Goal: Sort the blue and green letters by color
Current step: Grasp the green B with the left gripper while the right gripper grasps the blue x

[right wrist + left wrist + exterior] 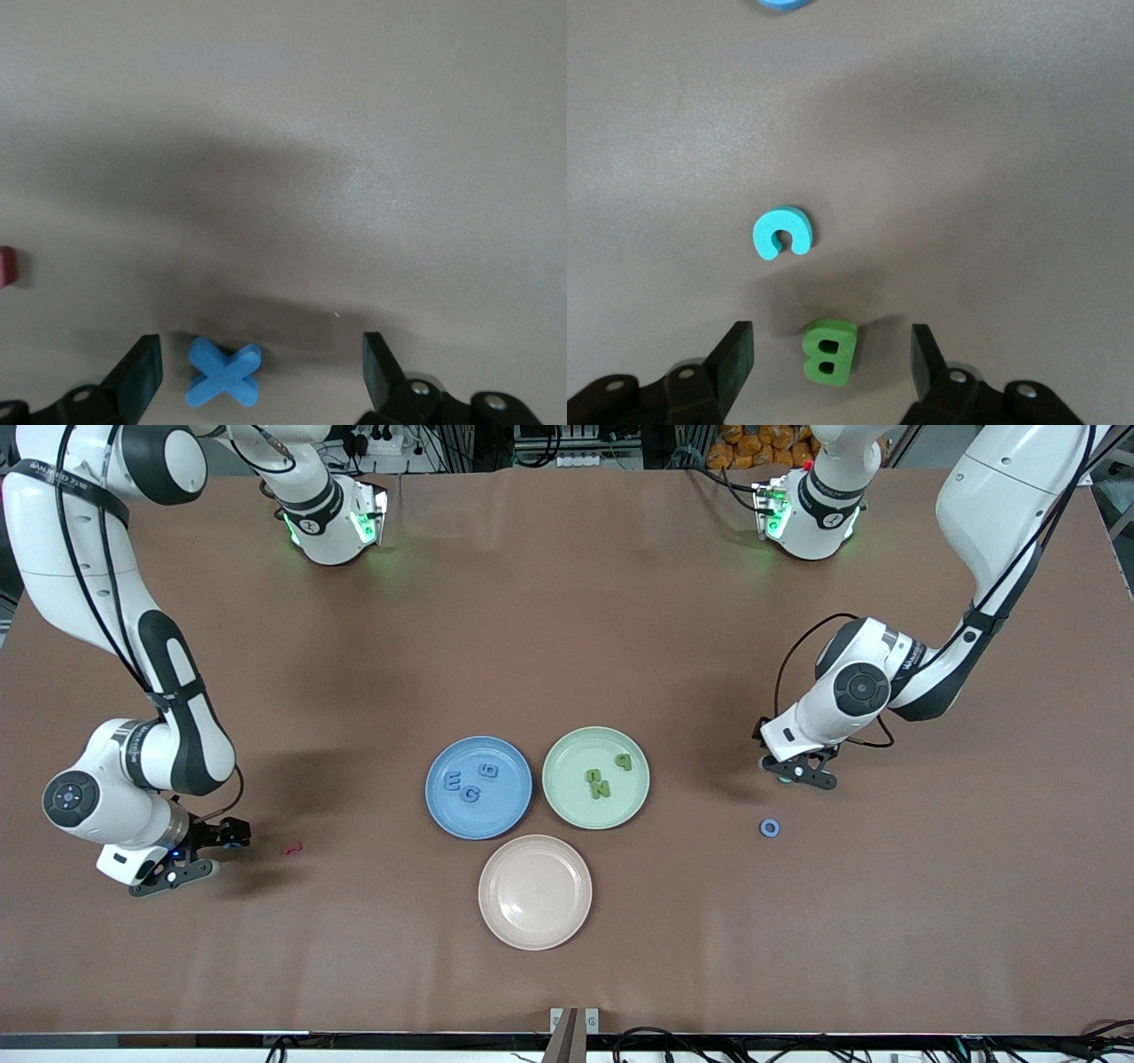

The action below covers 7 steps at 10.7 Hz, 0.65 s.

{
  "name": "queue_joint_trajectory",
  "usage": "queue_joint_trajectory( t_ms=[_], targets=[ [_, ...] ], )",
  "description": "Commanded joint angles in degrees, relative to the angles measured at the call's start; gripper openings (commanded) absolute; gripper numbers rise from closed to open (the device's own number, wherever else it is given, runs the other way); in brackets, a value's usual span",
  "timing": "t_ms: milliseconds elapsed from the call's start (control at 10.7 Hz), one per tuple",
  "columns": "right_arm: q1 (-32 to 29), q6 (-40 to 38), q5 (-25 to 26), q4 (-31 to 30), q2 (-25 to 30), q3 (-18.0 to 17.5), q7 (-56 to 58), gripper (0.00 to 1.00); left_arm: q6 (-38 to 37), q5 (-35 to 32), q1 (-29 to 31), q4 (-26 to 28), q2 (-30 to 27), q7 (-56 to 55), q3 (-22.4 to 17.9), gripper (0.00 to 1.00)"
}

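You have the table (pixel 567 646) under brown cloth, with both arms down at its two ends. Three plates sit mid-table, touching or nearly so: the blue plate (pixel 509 815) toward the right arm's end, the green plate (pixel 567 806) beside it, and the pink plate (pixel 535 921) nearest the front camera. The only readable writing is the characters themselves. On the blue plate lie E (pixel 453 782), G (pixel 470 794) and 6 (pixel 488 771); on the green plate, N (pixel 601 788), 9 (pixel 625 762) and a third green piece (pixel 592 776) (too small to read).

Your left gripper (pixel 833 356) is low over the cloth, fingers (pixel 735 354) spread on either side of the green B (pixel 830 351), not touching it. A turquoise C (pixel 783 233) lies just past it, and a blue ring (pixel 770 828) nearer the front camera.

Your right gripper (pixel 257 372) is also low, fingers (pixel 140 372) wide apart around the blue X (pixel 223 373). A dark red piece (pixel 291 849) lies near it.
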State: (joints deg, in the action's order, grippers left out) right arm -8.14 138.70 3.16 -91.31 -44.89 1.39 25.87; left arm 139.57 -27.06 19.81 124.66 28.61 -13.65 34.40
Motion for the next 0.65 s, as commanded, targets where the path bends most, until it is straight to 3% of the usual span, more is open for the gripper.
queue_joint_trajectory(
  t_ms=[0, 94, 187, 561],
  targets=[
    [-0.7, 0.4, -0.4, 1.5, -1.6, -1.0, 0.8, 1.00, 1.8, -1.3, 0.8, 2.3, -1.5, -1.5, 0.6, 0.76],
    [-0.6, 0.3, -1.4, 1.5, -1.5, -1.0, 0.8, 1.00, 2.2, -1.3, 1.2, 2.4, -1.4, -1.5, 0.6, 0.74],
    [-0.6, 0.3, -2.0, 1.4, -1.5, -1.0, 0.6, 1.00, 2.4, -1.3, 1.3, 2.4, -1.4, -1.5, 0.5, 0.64],
    [-0.6, -2.5, -3.9, 1.1, -1.1, -1.1, 0.3, 1.00, 2.5, -1.3, 1.5, 2.4, -0.8, -1.5, 0.5, 0.59]
  ],
)
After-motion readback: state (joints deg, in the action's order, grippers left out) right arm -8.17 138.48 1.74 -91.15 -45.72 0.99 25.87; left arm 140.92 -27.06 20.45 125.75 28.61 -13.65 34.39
